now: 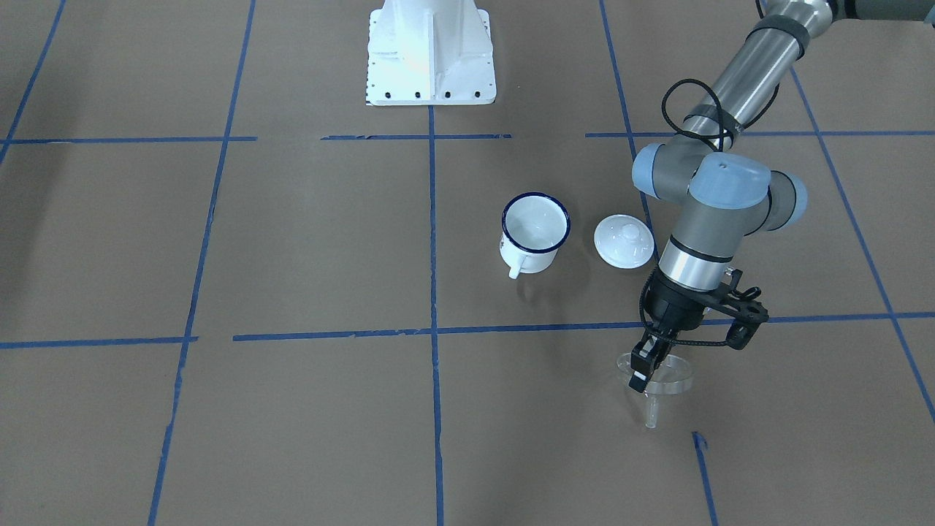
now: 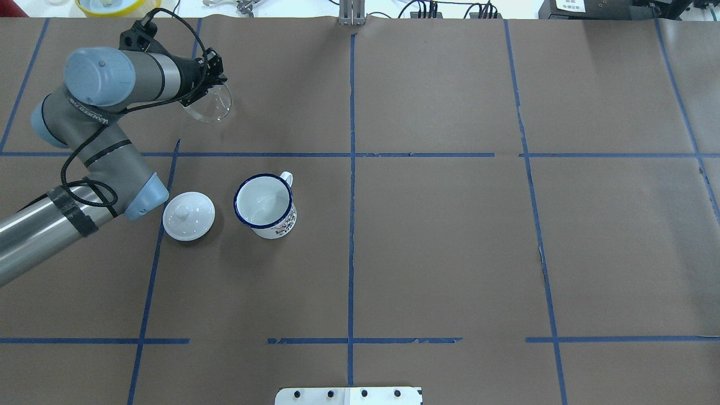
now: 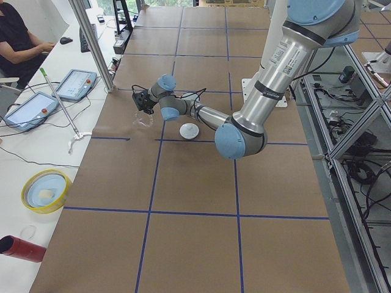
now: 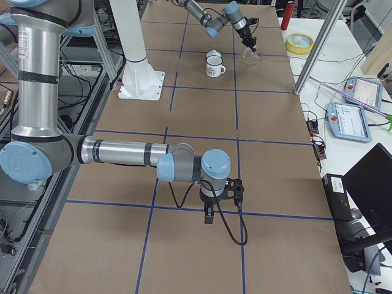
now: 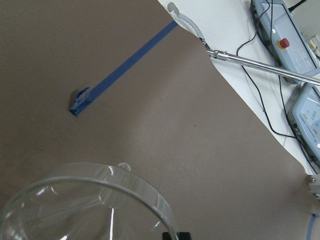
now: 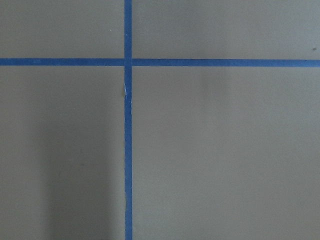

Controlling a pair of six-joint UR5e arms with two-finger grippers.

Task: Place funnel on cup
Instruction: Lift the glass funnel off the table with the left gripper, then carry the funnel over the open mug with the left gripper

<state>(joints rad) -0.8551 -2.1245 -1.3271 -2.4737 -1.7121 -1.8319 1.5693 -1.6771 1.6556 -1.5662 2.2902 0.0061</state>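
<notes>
My left gripper (image 1: 641, 371) is clamped on the rim of the small clear funnel (image 1: 668, 381), spout down. The funnel is well apart from the white enamel mug (image 1: 535, 232) with its dark blue rim, out past it, off its left. The round white knobbed lid (image 1: 623, 241) sits just beside the mug. My right gripper (image 4: 209, 215) is far from the mug; I cannot tell its opening.

Clear funnel (image 1: 676, 376) spout-down, apart from upright white cup (image 1: 535, 232).
</notes>
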